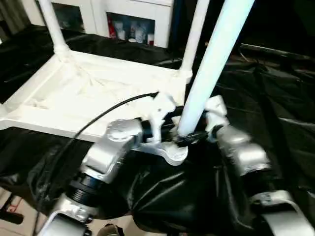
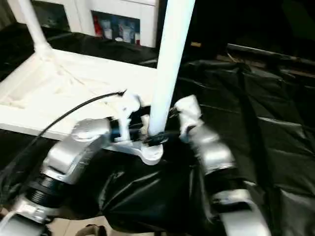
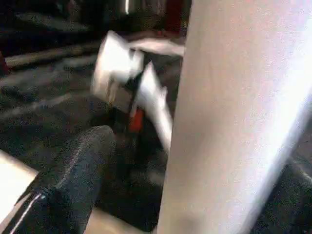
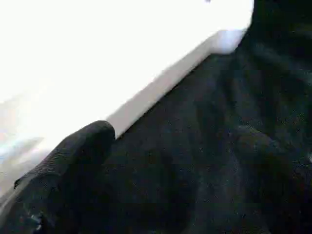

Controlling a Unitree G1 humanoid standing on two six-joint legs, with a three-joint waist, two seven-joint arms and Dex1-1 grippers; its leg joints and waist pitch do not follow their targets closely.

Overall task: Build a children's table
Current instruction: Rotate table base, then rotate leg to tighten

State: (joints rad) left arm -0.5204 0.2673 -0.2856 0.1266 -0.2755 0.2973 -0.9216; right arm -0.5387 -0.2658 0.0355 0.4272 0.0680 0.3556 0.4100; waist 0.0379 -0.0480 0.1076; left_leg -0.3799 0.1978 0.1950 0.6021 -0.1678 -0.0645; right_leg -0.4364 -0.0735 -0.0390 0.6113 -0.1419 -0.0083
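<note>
The white tabletop (image 1: pixel 74 93) lies upside down on a bench draped in black sheeting (image 1: pixel 275 98), its ribbed underside facing up. Two legs stand upright in its far corner sockets, one at the far left corner (image 1: pixel 51 24), one at the far right corner (image 1: pixel 194 37). A third leg (image 1: pixel 209 64) rises, slightly tilted, from the socket at the tabletop's near right corner (image 1: pixel 174 153), close to the bench's near edge. Both silver forearms meet at the foot of this leg: the left gripper (image 1: pixel 165 129) on its left, the right gripper (image 1: pixel 199 133) on its right, each with fingers spread wide, only the left's about the tube; whether either presses on it cannot be told. A black cable (image 1: pixel 98 118) arcs over the tabletop to the left wrist. White cabinets (image 1: pixel 133 19) stand behind the bench.
</note>
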